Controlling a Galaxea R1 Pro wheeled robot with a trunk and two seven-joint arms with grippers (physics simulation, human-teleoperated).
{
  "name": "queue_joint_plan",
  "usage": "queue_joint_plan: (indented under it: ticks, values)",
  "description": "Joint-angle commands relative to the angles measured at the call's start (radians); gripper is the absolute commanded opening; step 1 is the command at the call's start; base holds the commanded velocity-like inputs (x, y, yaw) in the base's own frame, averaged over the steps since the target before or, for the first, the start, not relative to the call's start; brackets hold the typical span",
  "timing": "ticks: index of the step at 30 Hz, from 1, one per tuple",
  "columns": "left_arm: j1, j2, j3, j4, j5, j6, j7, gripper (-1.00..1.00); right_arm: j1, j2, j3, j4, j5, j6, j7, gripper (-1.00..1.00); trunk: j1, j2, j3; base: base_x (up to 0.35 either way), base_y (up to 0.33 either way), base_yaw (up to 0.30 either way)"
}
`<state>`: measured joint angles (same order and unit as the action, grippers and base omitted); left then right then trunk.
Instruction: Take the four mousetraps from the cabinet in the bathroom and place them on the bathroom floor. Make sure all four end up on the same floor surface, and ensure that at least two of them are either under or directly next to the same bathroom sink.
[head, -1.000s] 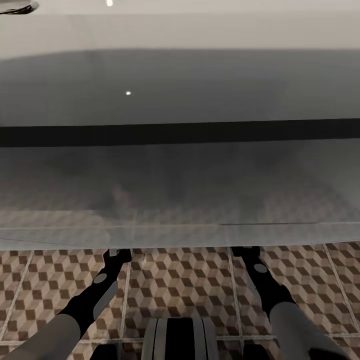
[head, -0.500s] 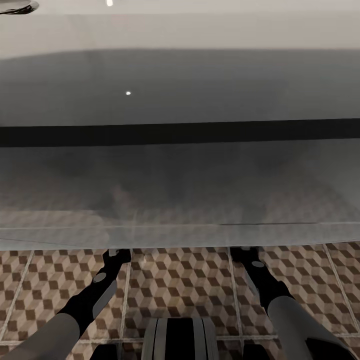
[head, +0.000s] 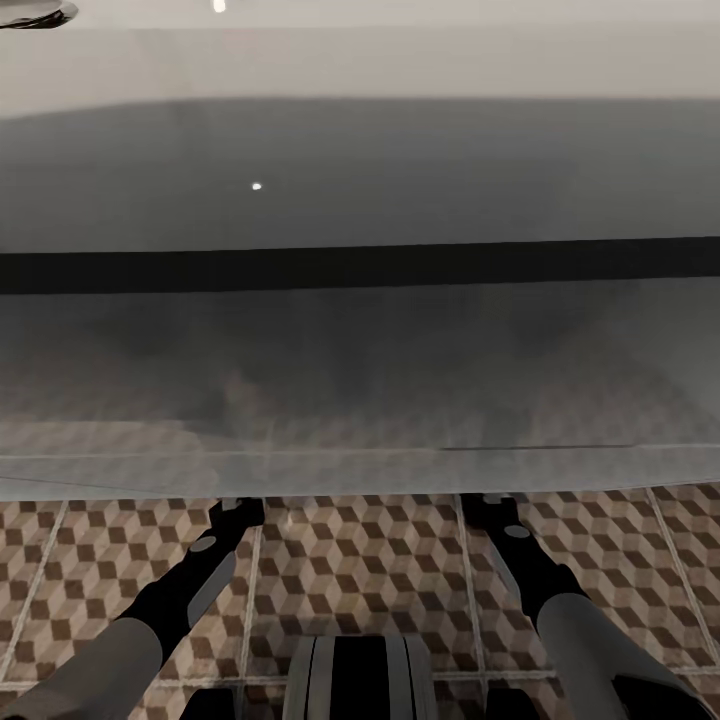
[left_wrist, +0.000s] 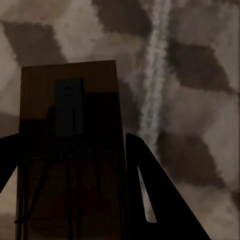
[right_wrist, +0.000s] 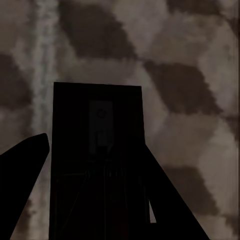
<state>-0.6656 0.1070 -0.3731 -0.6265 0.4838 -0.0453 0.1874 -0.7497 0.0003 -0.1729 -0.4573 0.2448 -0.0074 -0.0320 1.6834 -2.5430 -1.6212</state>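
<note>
Most of the head view is taken up by the glossy white sink (head: 360, 200), its big rounded edge overhanging the bathroom floor (head: 360, 570), with the cube-pattern tiles mirrored faintly in its underside. Both arms are stretched forward and down from the bottom corners, angled inward a bit, and their tips are tucked right under the basin's edge. The left gripper (head: 236, 508) is seen just at the rim line, and the right gripper (head: 488, 505) is about level with it, the two kept well apart. In the left wrist view a mousetrap (left_wrist: 70, 145) is clamped between the dark fingers (left_wrist: 160, 200), a flat wooden board with a metal plate and wire parts, held just left of a pale grout line. In the right wrist view a second mousetrap (right_wrist: 97, 160) is pinched between that claw's fingers (right_wrist: 22, 180) the same way, in deep shadow, so it looks almost black. Whether either board is touching the tiles can't be told from these shots.
</note>
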Motion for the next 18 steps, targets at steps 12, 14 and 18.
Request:
queue_joint_plan:
  ticks: [12, 14, 18]
  values:
    - [-0.011, -0.001, -0.005, -0.001, 0.011, 0.066, 0.007, -1.0, 0.0, 0.0, -0.005, 0.013, 0.009, 0.006, 0.003, -1.0, 0.0, 0.0, 0.0, 0.0, 0.0, 0.0]
    - [-0.012, -0.001, -0.004, -0.002, 0.011, 0.077, 0.007, -1.0, 0.0, -0.001, -0.005, 0.013, 0.011, 0.006, 0.003, -1.0, 0.0, 0.0, 0.0, 0.0, 0.0, 0.0]
    - [-0.012, -0.005, -0.004, -0.011, 0.012, 0.084, 0.008, -1.0, 0.0, -0.002, -0.006, 0.01, 0.014, 0.004, 0.003, -1.0, 0.0, 0.0, 0.0, 0.0, 0.0, 0.0]
